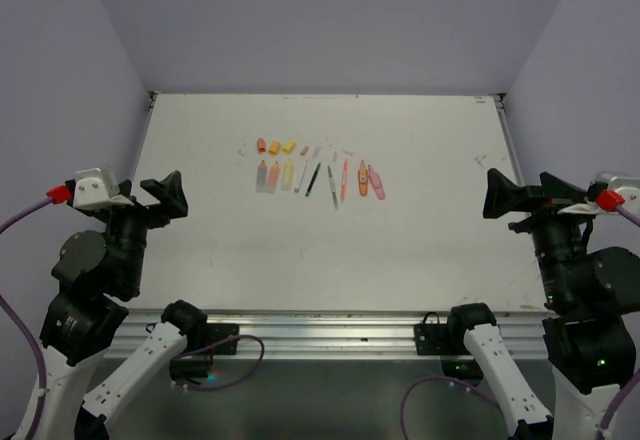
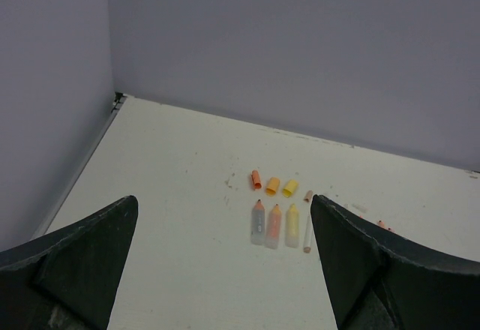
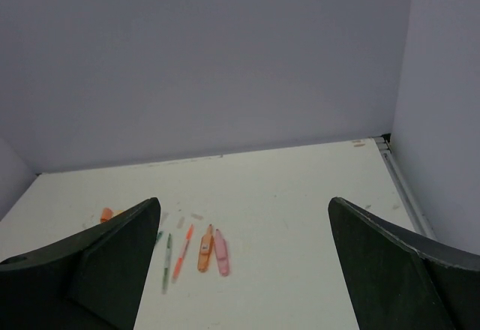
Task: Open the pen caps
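You are looking down on a white table (image 1: 400,260) with a row of pens (image 1: 318,178) lying side by side on it. At the left end of the row, three chunky highlighters (image 2: 274,225) lie with their tips bare, pointing away from you. Just beyond those tips, and apart from them, lie three stubby caps (image 2: 272,186): orange, amber and yellow. A small pale cap (image 2: 308,195) lies just right of these, beyond the tip of a thin white pen (image 2: 307,234). At the right end of the row, an orange highlighter (image 3: 205,257) and a pink highlighter (image 3: 222,255) lie close together. Your left claw (image 1: 177,197) hangs well to the left of the row, released and holding nothing. Your right claw (image 1: 492,195) hangs well to the right of the row, also spread wide and holding nothing.
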`<state>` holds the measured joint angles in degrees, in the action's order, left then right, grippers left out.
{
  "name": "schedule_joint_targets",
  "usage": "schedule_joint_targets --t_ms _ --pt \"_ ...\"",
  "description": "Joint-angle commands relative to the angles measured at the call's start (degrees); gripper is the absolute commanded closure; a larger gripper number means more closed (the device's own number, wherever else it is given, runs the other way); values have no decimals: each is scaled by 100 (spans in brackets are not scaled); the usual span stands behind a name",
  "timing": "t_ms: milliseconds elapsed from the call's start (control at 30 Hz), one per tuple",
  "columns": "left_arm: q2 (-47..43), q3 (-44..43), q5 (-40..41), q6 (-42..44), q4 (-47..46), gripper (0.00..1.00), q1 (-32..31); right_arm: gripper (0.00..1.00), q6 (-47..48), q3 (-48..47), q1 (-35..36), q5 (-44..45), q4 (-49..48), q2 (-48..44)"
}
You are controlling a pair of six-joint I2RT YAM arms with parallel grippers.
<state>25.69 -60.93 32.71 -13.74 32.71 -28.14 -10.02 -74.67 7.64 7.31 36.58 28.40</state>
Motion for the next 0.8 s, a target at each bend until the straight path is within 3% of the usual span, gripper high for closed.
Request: schedule_joint_targets --t_ms 0,267,767 --pt "-345 229 166 82 87 0 37 1 44 374 89 200 -89 16" --pt "-961 696 596 -138 16 0 37 2 0 858 325 297 -432 -45" --pt "-688 714 508 -120 -291 0 37 2 202 946 563 560 -450 -168"
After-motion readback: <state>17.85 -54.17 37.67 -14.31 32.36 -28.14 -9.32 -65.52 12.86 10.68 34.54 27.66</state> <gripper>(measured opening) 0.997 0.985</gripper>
